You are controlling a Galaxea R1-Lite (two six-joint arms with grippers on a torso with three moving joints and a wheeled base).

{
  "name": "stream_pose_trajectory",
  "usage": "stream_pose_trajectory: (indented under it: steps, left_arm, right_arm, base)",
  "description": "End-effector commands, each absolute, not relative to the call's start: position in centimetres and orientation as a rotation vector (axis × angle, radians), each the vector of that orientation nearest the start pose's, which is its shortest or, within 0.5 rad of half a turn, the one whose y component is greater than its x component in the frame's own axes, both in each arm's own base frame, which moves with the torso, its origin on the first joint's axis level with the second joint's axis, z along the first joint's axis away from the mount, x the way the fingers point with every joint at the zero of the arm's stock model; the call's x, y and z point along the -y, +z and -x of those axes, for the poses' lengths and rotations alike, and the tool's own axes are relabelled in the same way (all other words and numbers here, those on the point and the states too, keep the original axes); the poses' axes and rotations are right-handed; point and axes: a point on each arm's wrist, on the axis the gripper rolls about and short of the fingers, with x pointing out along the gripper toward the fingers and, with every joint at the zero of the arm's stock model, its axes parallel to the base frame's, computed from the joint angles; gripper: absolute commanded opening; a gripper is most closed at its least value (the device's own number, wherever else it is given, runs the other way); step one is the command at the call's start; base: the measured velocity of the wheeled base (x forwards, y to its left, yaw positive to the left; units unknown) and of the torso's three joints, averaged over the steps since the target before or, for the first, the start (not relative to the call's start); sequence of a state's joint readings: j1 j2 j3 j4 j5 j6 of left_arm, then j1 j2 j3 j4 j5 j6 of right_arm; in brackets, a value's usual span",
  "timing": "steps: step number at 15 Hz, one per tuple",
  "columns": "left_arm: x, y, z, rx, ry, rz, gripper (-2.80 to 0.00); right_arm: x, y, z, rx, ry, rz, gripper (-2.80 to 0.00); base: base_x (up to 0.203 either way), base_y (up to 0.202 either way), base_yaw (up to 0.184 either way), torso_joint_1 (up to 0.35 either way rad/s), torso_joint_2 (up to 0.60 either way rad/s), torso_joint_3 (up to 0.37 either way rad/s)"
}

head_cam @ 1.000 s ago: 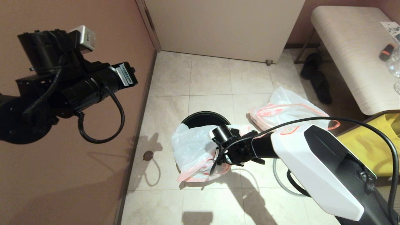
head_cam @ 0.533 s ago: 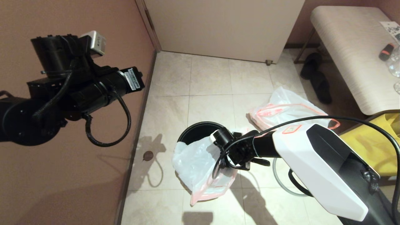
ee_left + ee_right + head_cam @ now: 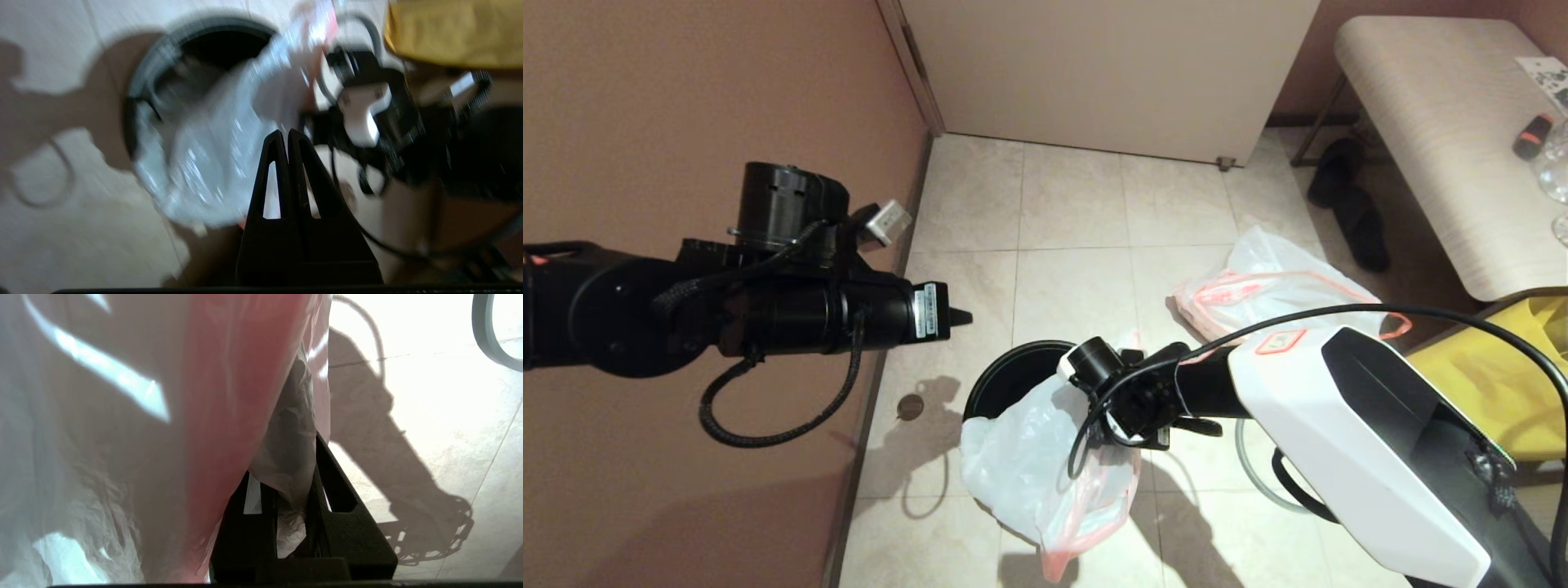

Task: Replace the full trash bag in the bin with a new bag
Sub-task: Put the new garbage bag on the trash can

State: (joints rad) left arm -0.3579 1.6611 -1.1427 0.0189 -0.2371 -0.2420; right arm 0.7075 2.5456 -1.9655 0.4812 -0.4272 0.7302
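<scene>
- Head view. Your right pincer [image 3: 1134, 423] is clamped on the mouth of the new bag [image 3: 1021, 461], which drapes from the near edge of the bin [image 3: 1005, 377] down to the floor, pink hem lowest. Your left pincer [image 3: 960, 317] hangs above and to the left of the bin, fingers together and holding nothing. The grey hoop [image 3: 1245, 467] lies on the floor under the right arm, off the bin. A second, puffed bag with a pink hem, probably the full trash bag [image 3: 1278, 286], lies on the tiles between the bin and the bench [image 3: 1437, 122]; its contents cannot be made out from here. A yellow bag [image 3: 1494, 367] stands at the far right.
- Left wrist view. The left pincer [image 3: 287, 134] is closed, tips touching, and points at the white film of the new bag [image 3: 212, 163] spilling over the bin [image 3: 141, 77]. The view is blurred, so finer detail is not readable.
- Right wrist view. The right pincer [image 3: 295, 469] pinches a gathered fold of the new bag [image 3: 122, 416] just beside the hem; only plastic shows inside.
- Handling. Judge the film as very light, limp and slippery, liable to tear or slide out under a hard pull. Take hold at the doubled hem, on opposite sides of the mouth, to spread it over the bin.
</scene>
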Motion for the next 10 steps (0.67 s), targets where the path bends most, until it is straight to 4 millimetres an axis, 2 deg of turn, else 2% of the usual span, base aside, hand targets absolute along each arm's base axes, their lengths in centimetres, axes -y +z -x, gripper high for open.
stream_pose_trajectory:
  steps: [1, 4, 5, 6, 8, 10]
  left_arm:
    - [11.2, 21.6, -27.5, -0.759, -0.574, 0.232, -2.80]
    - [10.8, 19.7, -24.8, -0.951, -0.601, 0.248, -2.80]
    - [9.9, 19.3, -24.2, -0.969, -0.571, 0.258, -2.80]
    - [8.9, 18.8, -23.4, -0.982, -0.550, 0.269, -2.80]
    - [7.5, 16.4, -20.8, -1.031, -0.539, 0.267, -2.80]
    - [6.4, 13.0, -17.8, -1.021, -0.547, 0.261, -2.80]
  right_arm:
    - [-31.1, 4.4, -37.2, -0.922, -0.081, -0.099, -2.80]
    - [-31.0, 3.1, -37.0, -0.955, -0.090, -0.080, -2.80]
    - [-31.0, 3.2, -37.0, -0.968, -0.081, -0.109, -2.80]
    - [-31.0, 3.5, -37.0, -0.974, -0.066, -0.131, -2.80]
    - [-31.2, 5.3, -37.0, -0.979, 0.007, -0.202, -2.80]
    - [-32.0, 7.2, -36.6, -0.949, 0.056, -0.263, -2.80]
  base:
    - [0.000, 0.000, 0.000, 0.000, 0.00, 0.000]
    - [0.000, 0.000, 0.000, 0.000, 0.00, 0.000]
    - [0.000, 0.000, 0.000, 0.000, 0.00, 0.000]
    - [0.000, 0.000, 0.000, 0.000, 0.00, 0.000]
    - [0.000, 0.000, 0.000, 0.000, 0.00, 0.000]
    - [0.000, 0.000, 0.000, 0.000, 0.00, 0.000]
